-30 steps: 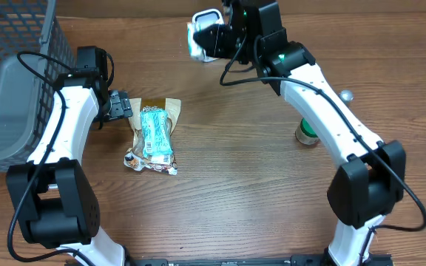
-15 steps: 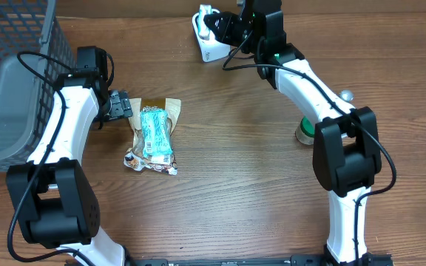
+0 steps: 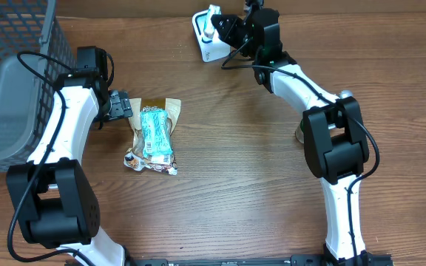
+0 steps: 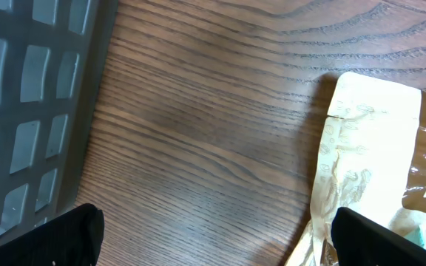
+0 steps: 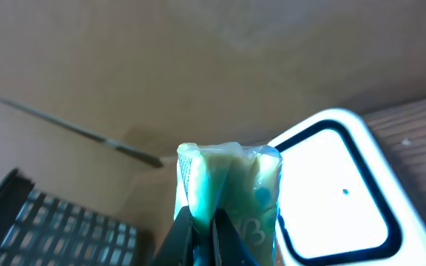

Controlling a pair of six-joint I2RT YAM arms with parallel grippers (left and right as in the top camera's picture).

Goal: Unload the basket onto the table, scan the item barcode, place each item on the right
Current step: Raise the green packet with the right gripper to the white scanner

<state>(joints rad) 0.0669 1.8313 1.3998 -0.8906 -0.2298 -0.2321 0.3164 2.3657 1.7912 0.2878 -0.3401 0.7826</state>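
1. The right arm [image 3: 294, 77] reaches to the far edge of the tabletop [image 3: 242, 185]. Its right jaws are closed tight on a small packet [image 3: 211, 16] with a pale green and white wrapper, pinching it at one end.
2. In the right wrist view the small packet [image 5: 231, 185] stands upright above the jaws, just beside the white face of the scanner [image 5: 335, 192]. Whether the two touch cannot be told.
3. From overhead the scanner [image 3: 207, 49] sits at the far edge of the tabletop, with the packet held just over it.
4. The left jaws stand wide open and hold nothing. They sit low over the tabletop, at the upper left corner of a snack bag [image 3: 152, 137].
5. The snack bag [image 4: 368, 148] lies flat on the wood, its tan crimped end beside one of the open jaws.
6. A grey wire basket [image 3: 6, 74] stands at the left edge, well apart from the scanner.
7. A round green and white thing [image 3: 302, 135] is partly hidden behind the right arm.
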